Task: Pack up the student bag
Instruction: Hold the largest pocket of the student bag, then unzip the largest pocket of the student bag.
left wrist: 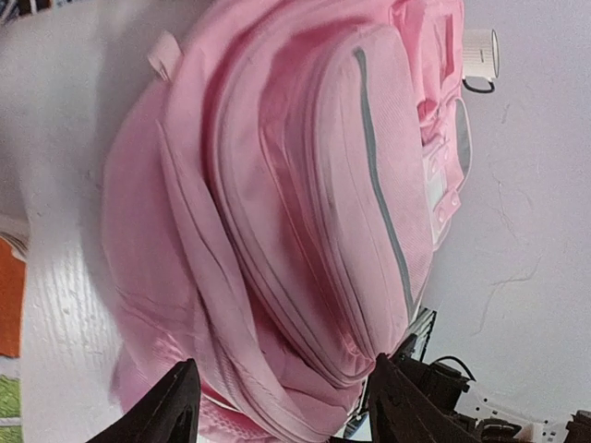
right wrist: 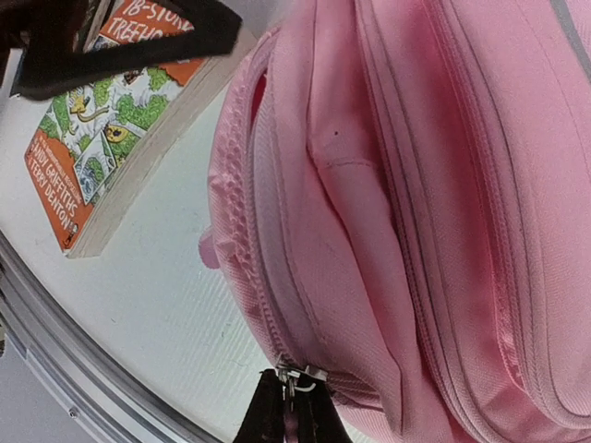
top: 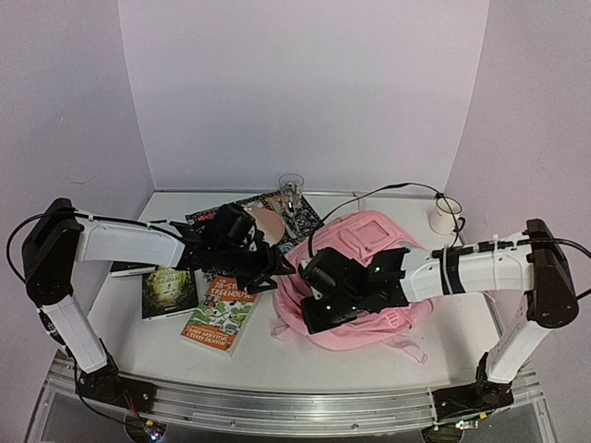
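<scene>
The student bag (top: 374, 242) is a soft pink backpack lying right of centre on the white table. It fills the left wrist view (left wrist: 305, 212) and the right wrist view (right wrist: 425, 185). My right gripper (right wrist: 295, 411) is shut on the metal zipper pull (right wrist: 302, 377) at the end of an unzipped stretch of zip along the bag's near-left edge. From above, that right gripper (top: 314, 312) sits on the bag's left side. My left gripper (left wrist: 284, 369) is open, its jaws wide apart over folds of the bag and holding nothing. The left gripper (top: 280, 268) hovers at the bag's left edge.
An orange Treehouse book (top: 220, 309) (right wrist: 97, 129) lies left of the bag, with a green book (top: 169, 291) beside it. A patterned book (top: 300, 221), a round pink item (top: 268, 224) and a glass (top: 292, 189) stand behind. A white mug (top: 444, 215) (left wrist: 480, 53) is at back right.
</scene>
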{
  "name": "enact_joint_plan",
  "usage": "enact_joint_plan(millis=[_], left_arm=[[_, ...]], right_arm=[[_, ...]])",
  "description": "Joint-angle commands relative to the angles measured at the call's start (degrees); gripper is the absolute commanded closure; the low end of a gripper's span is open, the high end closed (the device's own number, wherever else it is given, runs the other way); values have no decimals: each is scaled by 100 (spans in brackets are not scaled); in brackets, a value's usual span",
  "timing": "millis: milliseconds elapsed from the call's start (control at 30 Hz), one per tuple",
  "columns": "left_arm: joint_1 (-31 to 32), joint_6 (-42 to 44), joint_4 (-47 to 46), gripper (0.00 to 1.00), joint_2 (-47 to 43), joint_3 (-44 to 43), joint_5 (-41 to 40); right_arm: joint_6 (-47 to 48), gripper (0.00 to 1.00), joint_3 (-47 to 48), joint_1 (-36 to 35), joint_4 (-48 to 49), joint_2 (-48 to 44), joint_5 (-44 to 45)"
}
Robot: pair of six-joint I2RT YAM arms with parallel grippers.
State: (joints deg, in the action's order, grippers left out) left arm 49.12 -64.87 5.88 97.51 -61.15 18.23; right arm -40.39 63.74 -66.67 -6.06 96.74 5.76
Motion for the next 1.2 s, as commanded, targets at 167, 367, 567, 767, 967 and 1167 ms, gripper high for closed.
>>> enact_joint_plan(millis=[167, 367, 567, 767, 967, 1167], left_arm=[[264, -732, -563, 39, -52, 452, 16], [323, -667, -758, 63, 163, 299, 143], [303, -513, -705, 100, 90, 340, -33], [149, -253, -487, 100, -73, 483, -64], [-12, 124, -168, 100, -27, 351, 79], [-244, 450, 82, 100, -90, 300, 196]], right_arm=[[474, 100, 583, -33, 400, 96, 189], [561, 100, 607, -32, 419, 114, 204], [590, 100, 256, 4, 288, -120, 169], [453, 100, -535, 126, -511, -803, 152], [299, 100, -1412, 463, -1278, -1601, 177], [287, 100, -1992, 856, -1933, -2336, 209]])
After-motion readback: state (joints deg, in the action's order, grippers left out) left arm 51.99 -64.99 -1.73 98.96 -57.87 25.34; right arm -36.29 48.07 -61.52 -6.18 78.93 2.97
